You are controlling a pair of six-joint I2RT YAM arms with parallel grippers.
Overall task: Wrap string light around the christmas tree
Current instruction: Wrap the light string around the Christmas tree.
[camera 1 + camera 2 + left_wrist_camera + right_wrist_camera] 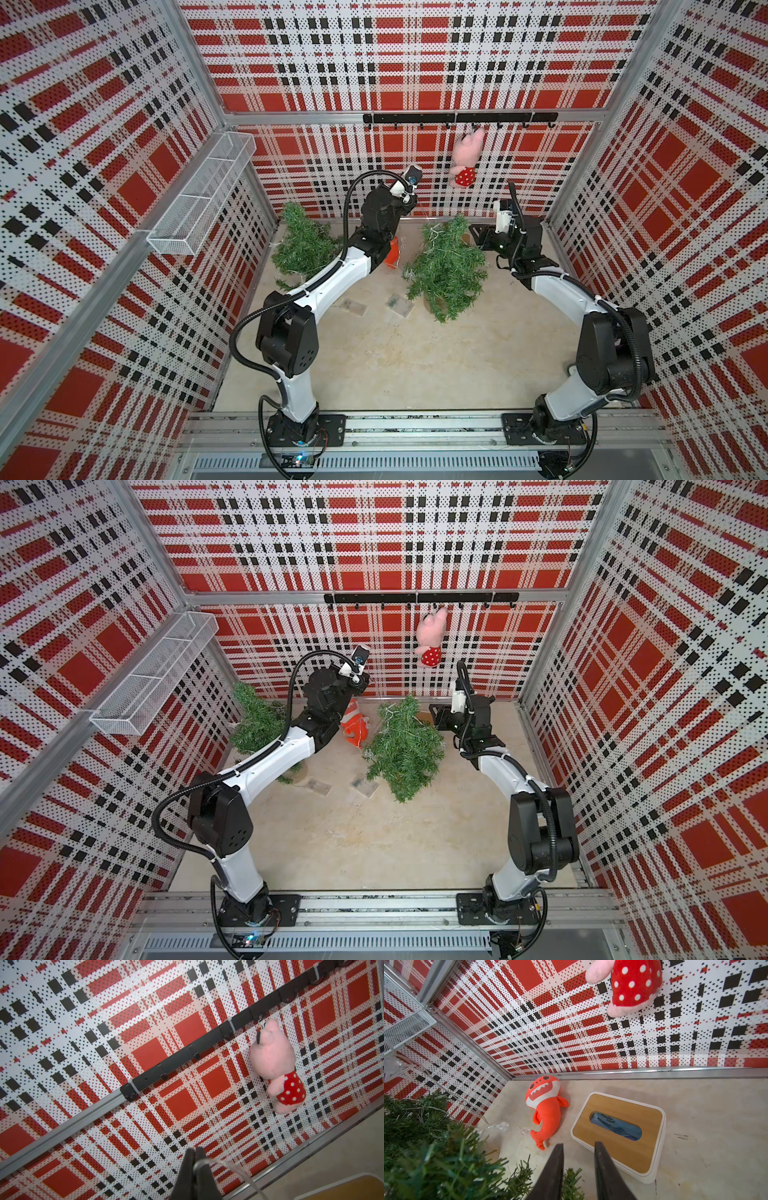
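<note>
The left pincer (194, 1149), closed on the thin clear string light (207, 1161), is raised behind the green artificial Christmas tree (446, 266); the right pincer (578, 1144), beside it, is open and empty. Best, I think: circle the tree slowly, string lightly taut.

Fuzzy cloth pink toy (270, 1057) and orange shark toy (546, 1111), smooth matt wood-topped white plastic box (623, 1103), bristly christmas tree (446, 262), clear glossy string light (502, 1126).

White-shelled left arm (332, 274) and right arm (565, 295), black joints, ribbed black cables, seemingly dark-grey right end effector (578, 1143).
</note>
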